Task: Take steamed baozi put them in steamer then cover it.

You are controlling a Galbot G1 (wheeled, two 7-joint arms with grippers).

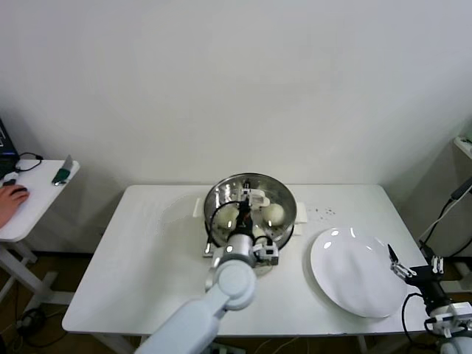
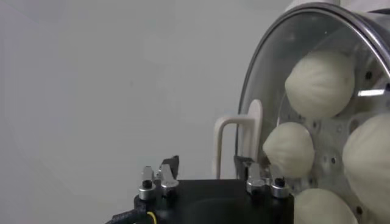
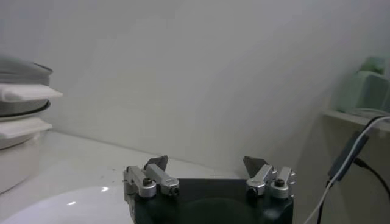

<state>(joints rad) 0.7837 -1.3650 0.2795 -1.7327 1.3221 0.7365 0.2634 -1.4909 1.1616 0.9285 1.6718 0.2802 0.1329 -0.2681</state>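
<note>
off-white baozi [image 1: 273,214] in a shiny silver steamer [image 1: 284,193] (perforated base), clear cover [image 2: 268,55] with white handle [image 2: 241,140]; glossy white plate [image 1: 354,276], lower right; white table [image 1: 155,258].

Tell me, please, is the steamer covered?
Covered: the glass cover sits over the steamer, baozi showing through it.
</note>
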